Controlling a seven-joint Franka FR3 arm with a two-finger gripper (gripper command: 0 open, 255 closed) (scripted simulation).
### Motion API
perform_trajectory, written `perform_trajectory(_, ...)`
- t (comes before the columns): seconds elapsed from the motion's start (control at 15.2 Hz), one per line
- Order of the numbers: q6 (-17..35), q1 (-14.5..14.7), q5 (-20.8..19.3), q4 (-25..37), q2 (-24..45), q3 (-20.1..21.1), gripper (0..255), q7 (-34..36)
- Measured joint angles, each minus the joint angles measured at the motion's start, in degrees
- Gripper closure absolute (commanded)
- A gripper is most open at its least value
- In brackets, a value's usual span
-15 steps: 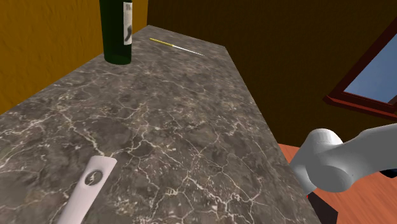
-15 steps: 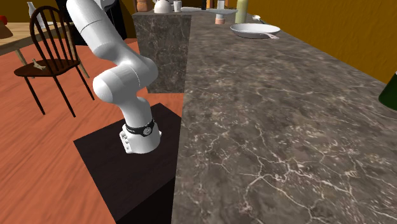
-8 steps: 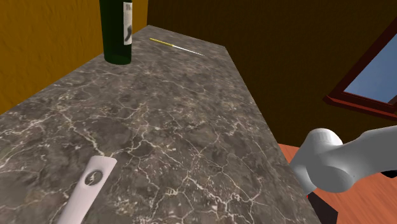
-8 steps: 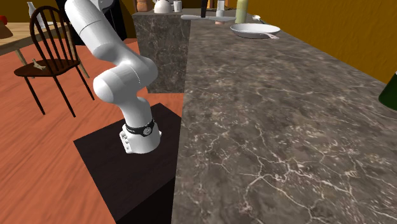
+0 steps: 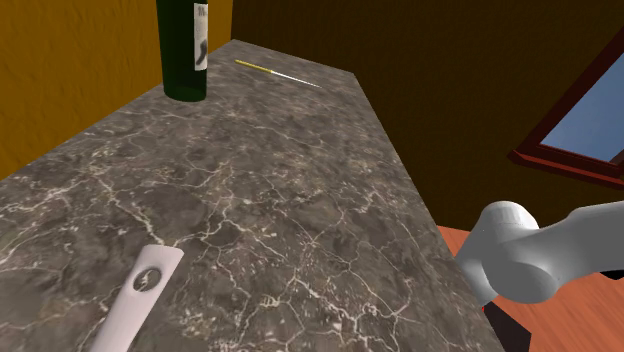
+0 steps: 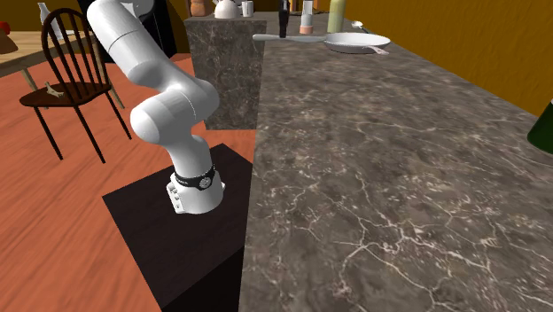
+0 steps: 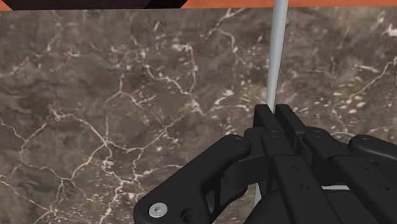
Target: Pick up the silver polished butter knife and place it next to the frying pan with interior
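The claw [image 7: 278,116] is pinching the silver butter knife [image 7: 277,51], with both fingers pressing on its thin body. The blade is projecting straight out past the fingertips, over the dark veined marble surface [image 7: 114,114].

In the second exterior view the claw [image 6: 283,28] is hanging tip-down at the far end of the surface [image 6: 381,159]. The knife [image 6: 266,38] is lying level under it, over the surface's left edge. The frying pan [image 6: 354,41] is sitting at 3 o'clock of the knife, just beside it, and its shallow interior is showing pale grey. Whether the knife's end is touching the pan's rim cannot be told.

The white arm [image 6: 164,84] is rising from the black stand [image 6: 168,248] and leaning toward 11 o'clock; its upper links are being cut off by the frame.

In the shoulder view a dark bottle [image 5: 183,45] is standing at 11 o'clock with its neck cut off and its contents not discernible. A white flat utensil [image 5: 140,295] is lying at 7 o'clock, partly cut off. A thin stick [image 5: 275,72] at 12 o'clock is too slight to identify.
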Motion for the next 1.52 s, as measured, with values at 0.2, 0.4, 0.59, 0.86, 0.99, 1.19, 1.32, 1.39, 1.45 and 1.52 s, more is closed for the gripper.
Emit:
perform_trajectory(0.2,1.7,0.8,0.7,-2.9,-1.2,0.0,255,-0.7)
perform_trajectory(0.4,3.6,1.0,1.3,-5.2,-1.8,0.7,255,-1.1)
perform_trajectory(0.59,4.7,1.2,1.7,-6.7,-2.3,1.0,255,-1.5)
perform_trajectory(0.86,4.9,1.2,1.8,-6.9,-2.3,1.2,255,-1.5)
perform_trajectory(0.99,4.9,1.2,1.8,-6.9,-2.3,1.2,0,-1.5)
perform_trajectory(1.19,4.9,1.2,1.8,-6.9,-2.3,1.2,0,-1.5)
perform_trajectory(1.32,4.9,1.2,1.8,-6.9,-2.3,1.2,0,-1.5)
perform_trajectory(1.39,4.2,1.0,1.5,-5.9,-1.9,0.9,0,-1.3)
perform_trajectory(1.45,3.1,0.6,1.1,-4.1,-1.3,0.9,0,-0.9)
perform_trajectory(1.52,1.9,0.4,0.7,-2.4,-0.8,0.7,0,-0.4)
